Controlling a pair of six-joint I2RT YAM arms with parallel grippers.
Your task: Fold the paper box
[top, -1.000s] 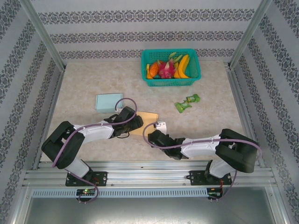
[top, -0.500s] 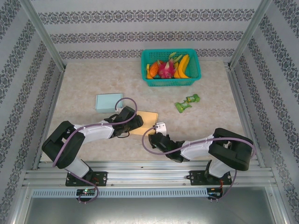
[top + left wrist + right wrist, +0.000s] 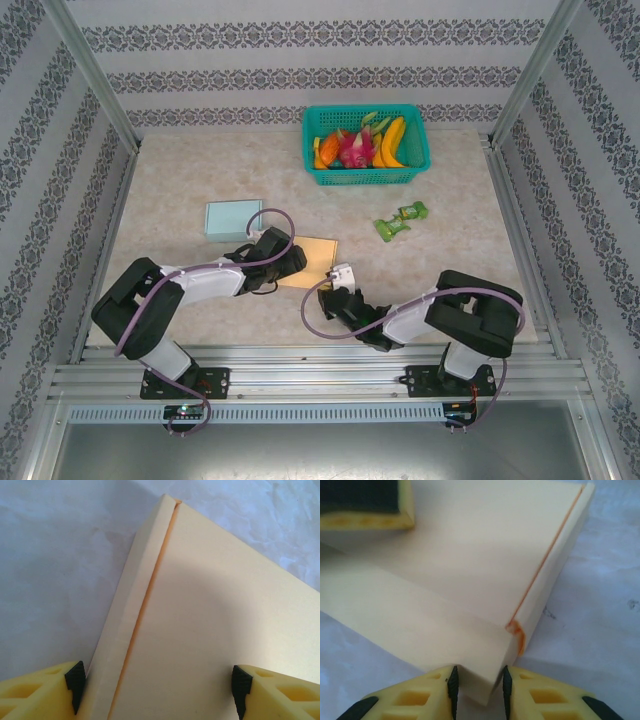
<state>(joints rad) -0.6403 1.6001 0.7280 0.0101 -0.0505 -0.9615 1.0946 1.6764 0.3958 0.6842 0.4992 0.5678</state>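
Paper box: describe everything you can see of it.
The paper box is pale yellow card, smooth and matte, lying mostly flat on the marbled table between the two arms. Its broad panel has narrow strips folded along creased edges, with an orange line showing in the seams. The left gripper stands open over it, one finger at a strip's outer edge and the other over the panel. The right gripper stands partly open around a strip's corner.

From above, the left arm (image 3: 262,262) covers the left part of the paper box (image 3: 318,252). Both wrist views cut the box off at their edges. The green thing (image 3: 400,220) toward the worktop's right edge is too small to name.
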